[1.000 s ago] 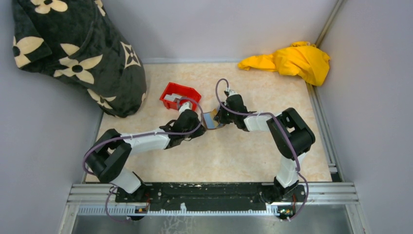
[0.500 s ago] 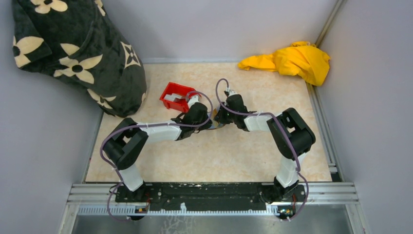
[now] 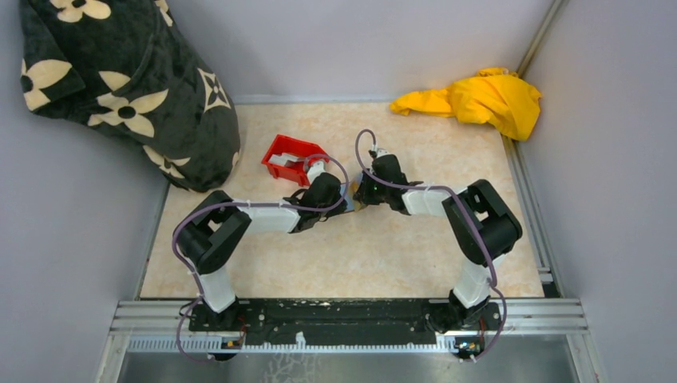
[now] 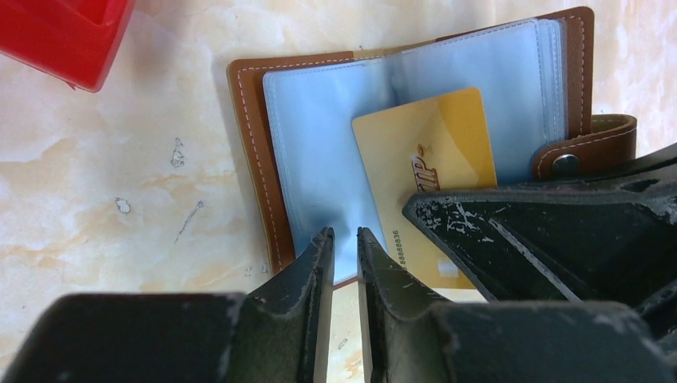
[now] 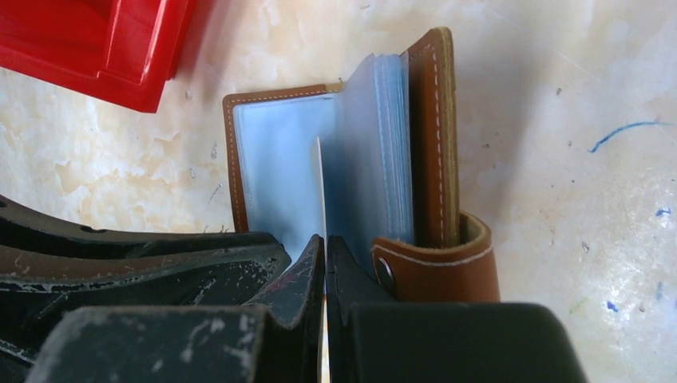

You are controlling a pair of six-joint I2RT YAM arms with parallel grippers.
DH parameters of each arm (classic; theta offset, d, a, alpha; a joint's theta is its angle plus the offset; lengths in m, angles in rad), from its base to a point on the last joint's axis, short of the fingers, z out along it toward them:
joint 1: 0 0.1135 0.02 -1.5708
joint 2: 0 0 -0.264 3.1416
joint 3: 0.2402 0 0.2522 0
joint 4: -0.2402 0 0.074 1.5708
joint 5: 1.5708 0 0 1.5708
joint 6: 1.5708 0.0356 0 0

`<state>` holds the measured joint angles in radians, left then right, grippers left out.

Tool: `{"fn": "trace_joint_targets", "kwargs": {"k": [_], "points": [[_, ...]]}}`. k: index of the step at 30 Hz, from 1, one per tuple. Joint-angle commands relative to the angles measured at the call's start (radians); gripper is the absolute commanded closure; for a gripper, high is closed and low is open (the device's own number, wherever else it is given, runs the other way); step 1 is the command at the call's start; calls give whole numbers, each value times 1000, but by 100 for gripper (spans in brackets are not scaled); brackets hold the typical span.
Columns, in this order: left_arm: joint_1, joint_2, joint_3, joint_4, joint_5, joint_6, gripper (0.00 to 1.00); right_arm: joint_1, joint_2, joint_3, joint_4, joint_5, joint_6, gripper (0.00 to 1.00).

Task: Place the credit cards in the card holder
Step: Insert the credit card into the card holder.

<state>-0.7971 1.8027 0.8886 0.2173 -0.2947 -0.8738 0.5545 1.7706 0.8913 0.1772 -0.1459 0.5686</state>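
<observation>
The brown card holder (image 4: 247, 159) lies open on the table, its clear blue sleeves (image 4: 319, 136) facing up. It also shows in the right wrist view (image 5: 435, 136) and, mostly hidden, between the grippers in the top view (image 3: 350, 203). My right gripper (image 5: 326, 238) is shut on a gold credit card (image 4: 431, 159), seen edge-on (image 5: 319, 183), with its far end among the sleeves. My left gripper (image 4: 345, 234) is nearly closed with a narrow gap and nothing seen in it, its tips at the near edge of the left sleeve. Pale flat pieces (image 3: 279, 162) lie in the red bin.
The red bin (image 3: 289, 157) stands just beyond and left of the holder, with a corner in the left wrist view (image 4: 64, 40). A black flowered blanket (image 3: 136, 88) fills the far left corner. A yellow cloth (image 3: 471, 96) lies at the far right. Grey walls surround the table.
My left arm has reached forward and to the right, bringing its gripper up to the holder beside the right gripper. The right gripper has hardly moved.
</observation>
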Motion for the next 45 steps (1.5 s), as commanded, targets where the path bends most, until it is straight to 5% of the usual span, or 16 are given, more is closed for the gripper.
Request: {"fn": "trace_joint_targets", "kwargs": {"k": [1, 45], "points": [[-2, 45, -28, -47, -20, -11, 76, -1, -45, -20, -80, 43, -21, 100], [-2, 56, -42, -78, -4, -17, 76, -151, 91, -62, 269, -223, 142, 100]]}}
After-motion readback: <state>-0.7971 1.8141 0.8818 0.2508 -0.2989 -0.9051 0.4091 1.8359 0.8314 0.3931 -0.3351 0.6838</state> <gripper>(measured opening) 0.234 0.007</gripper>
